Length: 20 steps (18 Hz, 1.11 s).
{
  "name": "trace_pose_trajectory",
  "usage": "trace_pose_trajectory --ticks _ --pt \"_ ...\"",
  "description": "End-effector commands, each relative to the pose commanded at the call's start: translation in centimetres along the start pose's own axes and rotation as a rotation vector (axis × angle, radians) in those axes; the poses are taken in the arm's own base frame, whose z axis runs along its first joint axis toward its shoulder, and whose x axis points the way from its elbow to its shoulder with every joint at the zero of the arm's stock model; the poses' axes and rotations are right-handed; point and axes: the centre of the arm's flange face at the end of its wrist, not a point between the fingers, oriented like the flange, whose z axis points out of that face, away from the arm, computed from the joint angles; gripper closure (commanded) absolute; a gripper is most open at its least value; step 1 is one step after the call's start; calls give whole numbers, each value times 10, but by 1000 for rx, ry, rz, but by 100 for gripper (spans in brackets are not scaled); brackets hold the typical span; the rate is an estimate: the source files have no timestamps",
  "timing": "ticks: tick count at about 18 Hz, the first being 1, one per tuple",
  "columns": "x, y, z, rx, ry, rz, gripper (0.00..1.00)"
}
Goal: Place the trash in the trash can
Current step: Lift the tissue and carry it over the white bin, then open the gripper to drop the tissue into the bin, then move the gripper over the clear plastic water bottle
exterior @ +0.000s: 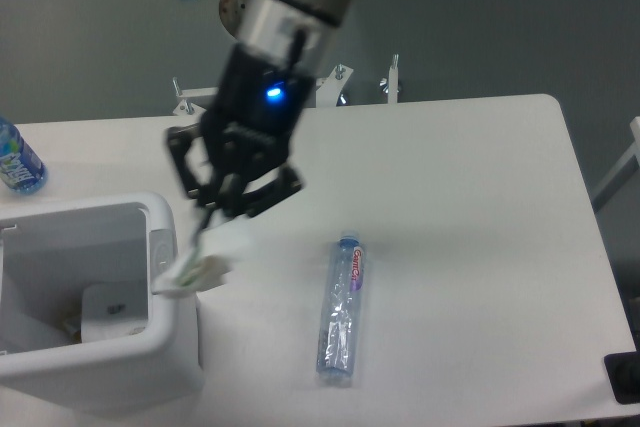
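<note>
My gripper (203,227) is raised above the table and shut on the crumpled white paper wrapper (200,263), which hangs from the fingers just over the right rim of the trash can (160,332). The can is a big white bin at the lower left with a grey oval latch (161,259) on its right side. The flattened clear plastic bottle (340,309) with a blue-purple label lies lengthwise on the table, right of the can and apart from the gripper.
A blue water bottle (17,160) stands at the table's left edge behind the can. Some items lie inside the can. A dark object (623,377) sits at the table's lower right corner.
</note>
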Motion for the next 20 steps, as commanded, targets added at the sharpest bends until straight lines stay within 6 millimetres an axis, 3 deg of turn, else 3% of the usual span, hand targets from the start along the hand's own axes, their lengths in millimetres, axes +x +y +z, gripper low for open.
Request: trace_pose_trajectory --ticks 2,3,5,12,13,15,20 --pt "19 10 27 -39 32 22 96" --pt "20 12 33 -45 36 23 82" --pt "22 10 31 -37 37 64 0" --pt "27 11 29 -36 36 97 0" --pt "20 8 22 -27 0 95 0" --pt "-6 -1 -12 8 -131 83 0" --pt "-59 -9 -57 50 -287 17 0"
